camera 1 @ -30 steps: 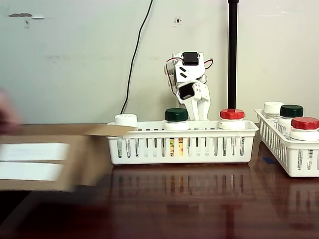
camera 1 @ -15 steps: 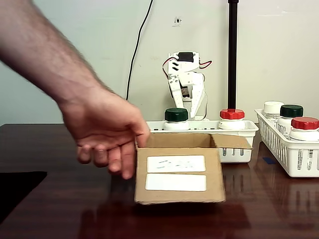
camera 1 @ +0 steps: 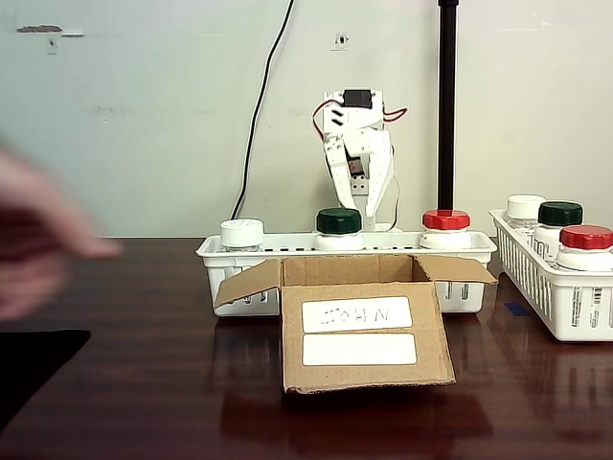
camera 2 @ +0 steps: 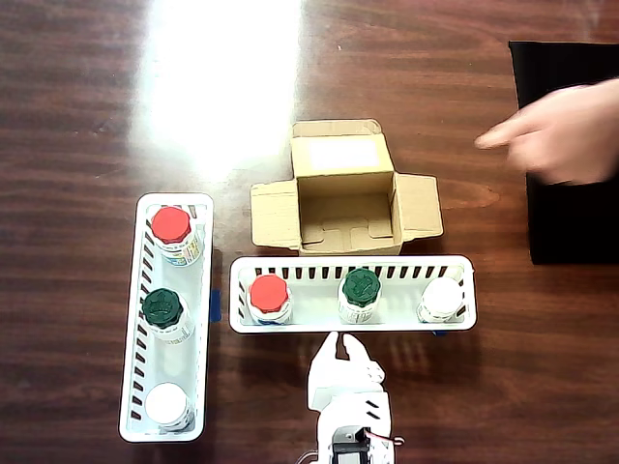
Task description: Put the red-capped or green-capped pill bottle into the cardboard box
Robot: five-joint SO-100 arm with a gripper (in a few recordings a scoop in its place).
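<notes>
Cardboard box (camera 2: 344, 198): sits open on the dark wooden table (camera 2: 87, 106), flaps spread, empty inside; in the fixed view (camera 1: 364, 326) its front carries two white labels, the upper one handwritten.

Pill bottle (camera 2: 269, 295): red-capped, standing upright in the left end of the long white basket (camera 2: 353, 327) in the overhead view, at about 7 o'clock from the box; in the fixed view (camera 1: 445, 228) it shows at the right end of the same basket, just behind the box.

Basket neighbours: a green-capped bottle (camera 2: 361, 290) in the middle and a white-capped bottle (camera 2: 442, 299) at the far end.

Second basket (camera 2: 131, 319): at 9 o'clock of the first in the overhead view, holding another red-capped bottle (camera 2: 173, 232), another green-capped bottle (camera 2: 162, 311) and another white-capped bottle (camera 2: 168, 404).

Gripper (camera 2: 337, 346): white, at 6 o'clock of the long basket, tips just short of its near wall, holding nothing; the fingers are nearly closed. In the fixed view the arm (camera 1: 356, 153) stands folded behind the basket.

Person's hand (camera 2: 556, 135): blurred, over a black mat (camera 2: 566, 217) at 2 o'clock of the box, apart from it.
</notes>
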